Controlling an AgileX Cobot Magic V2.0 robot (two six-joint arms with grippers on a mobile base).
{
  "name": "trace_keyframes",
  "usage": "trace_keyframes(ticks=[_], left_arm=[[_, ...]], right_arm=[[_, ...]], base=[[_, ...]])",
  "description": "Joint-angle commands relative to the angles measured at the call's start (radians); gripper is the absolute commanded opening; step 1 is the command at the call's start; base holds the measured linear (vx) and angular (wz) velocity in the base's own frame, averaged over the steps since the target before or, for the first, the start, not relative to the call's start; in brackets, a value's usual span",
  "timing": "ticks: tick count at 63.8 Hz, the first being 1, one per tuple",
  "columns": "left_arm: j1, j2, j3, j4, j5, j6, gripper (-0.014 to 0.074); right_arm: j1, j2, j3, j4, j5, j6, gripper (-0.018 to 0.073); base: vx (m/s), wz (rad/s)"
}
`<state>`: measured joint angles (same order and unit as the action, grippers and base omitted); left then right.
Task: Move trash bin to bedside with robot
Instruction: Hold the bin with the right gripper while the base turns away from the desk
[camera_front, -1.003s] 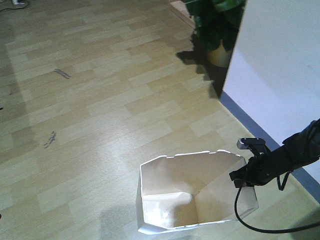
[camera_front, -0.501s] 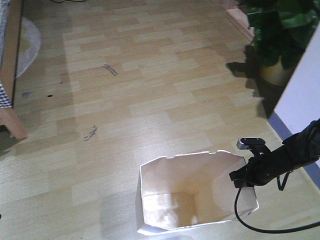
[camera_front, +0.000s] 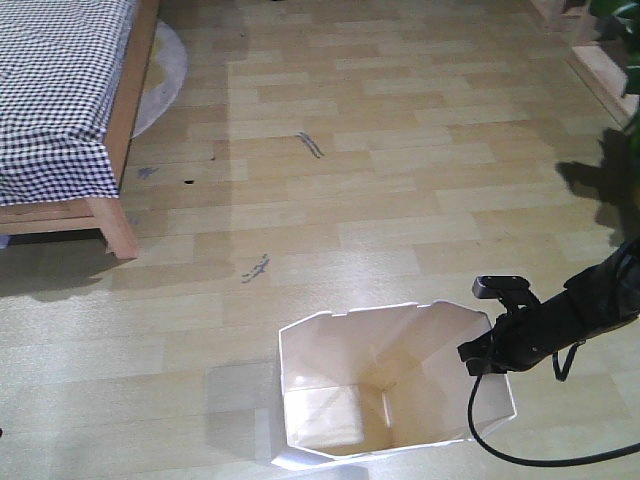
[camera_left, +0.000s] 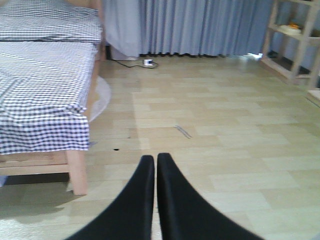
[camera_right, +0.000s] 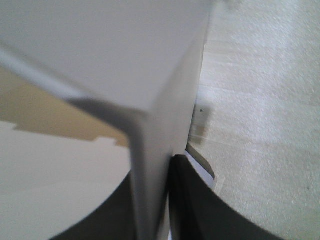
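The white trash bin (camera_front: 340, 390) stands at the bottom centre of the front view, open side up. My right gripper (camera_front: 478, 357) is shut on the bin's right rim; its black arm (camera_front: 580, 305) reaches in from the right. Close up, the bin wall (camera_right: 150, 150) is pinched between the black fingers (camera_right: 200, 200). The bed (camera_front: 60, 90), with checked bedding and a light wooden frame (camera_front: 120, 225), lies at the upper left. My left gripper (camera_left: 155, 165) is shut on nothing and points out across the room, with the bed (camera_left: 42, 95) to its left.
A round pale mat (camera_front: 160, 70) lies beside the bed. Dark scuffs (camera_front: 310, 145) mark the wood floor. A plant's leaves (camera_front: 620, 20) and a wooden shelf unit (camera_left: 295, 40) stand at the right. Grey curtains (camera_left: 200, 25) and a power strip (camera_left: 147, 62) are at the far wall.
The whole view has swung left: the bed has come into sight at the upper left, and the plant and wall have slid off right. The bin and right gripper keep their place in the frame.
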<state>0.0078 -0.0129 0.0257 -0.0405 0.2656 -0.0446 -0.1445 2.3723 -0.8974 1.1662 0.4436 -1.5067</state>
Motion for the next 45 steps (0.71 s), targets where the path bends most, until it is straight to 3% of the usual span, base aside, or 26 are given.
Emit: trace_keyframes(ticks=[1,19,45], left_arm=[[0.0,-0.014,0.012,-0.004,-0.069,-0.006,-0.0006],[0.0,-0.014,0.012,-0.004,-0.069,-0.006,-0.0006],[0.0,-0.014,0.012,-0.004,-0.069,-0.006,-0.0006]], right_arm=[[-0.004,-0.075,-0.009,0.042,0.182,-0.005,-0.0005],[-0.004,-0.075,-0.009,0.042,0.183,-0.005,-0.0005],[-0.004,-0.075,-0.009,0.042,0.183,-0.005,-0.0005]], base=[[0.17,0.33],[0.19,0.16],[0.24,-0.07]])
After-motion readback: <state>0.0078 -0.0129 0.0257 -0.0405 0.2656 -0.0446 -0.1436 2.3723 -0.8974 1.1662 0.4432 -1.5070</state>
